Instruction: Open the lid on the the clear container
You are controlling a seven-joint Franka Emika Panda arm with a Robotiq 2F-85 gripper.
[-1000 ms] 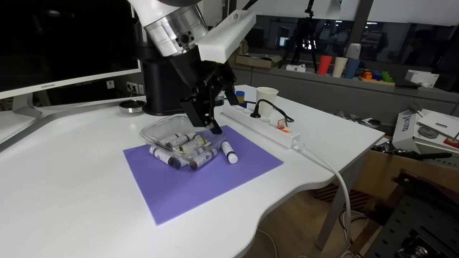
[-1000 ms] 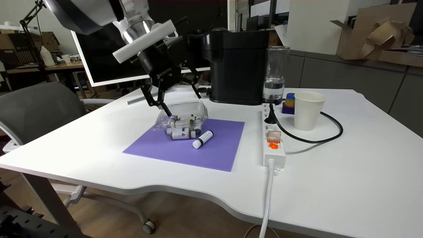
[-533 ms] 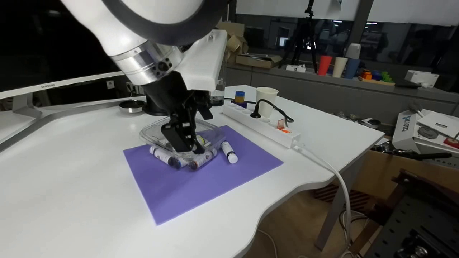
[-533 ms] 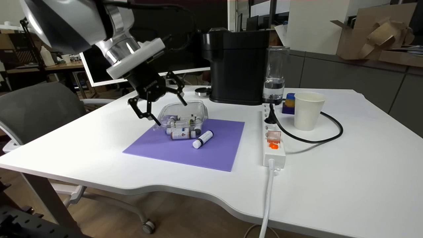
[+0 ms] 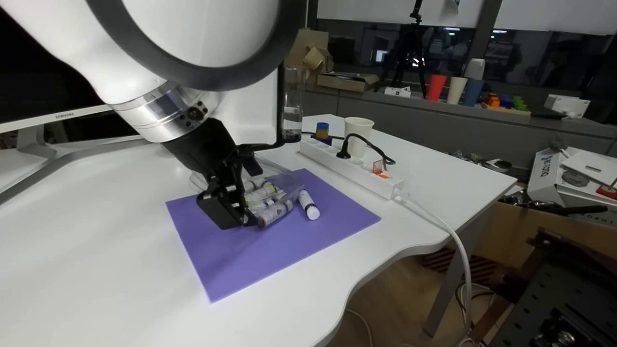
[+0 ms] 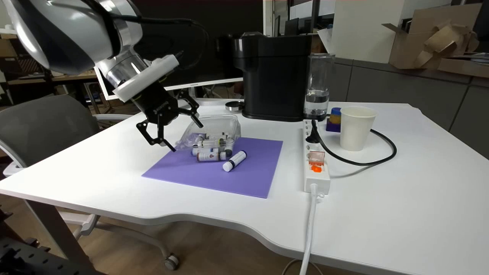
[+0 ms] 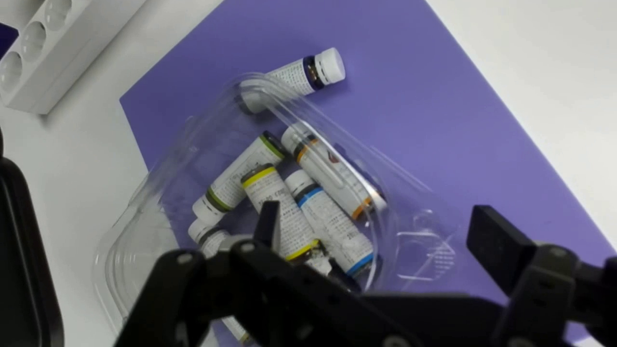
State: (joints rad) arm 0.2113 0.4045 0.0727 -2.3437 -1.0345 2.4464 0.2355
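The clear box (image 6: 210,125) is lying across an edge of the purple mat (image 6: 214,179), well back from the curved edge of the table (image 6: 363,217), bottles (image 7: 283,208) showing through it and its lid too see-through to make out separately. It is probably going to handle light, slick and bendy, with the ribbed corner tab (image 7: 429,255) looking the best place to pinch; the pincer (image 7: 384,236) is hanging with jaws apart, that tab showing between them in the wrist view.
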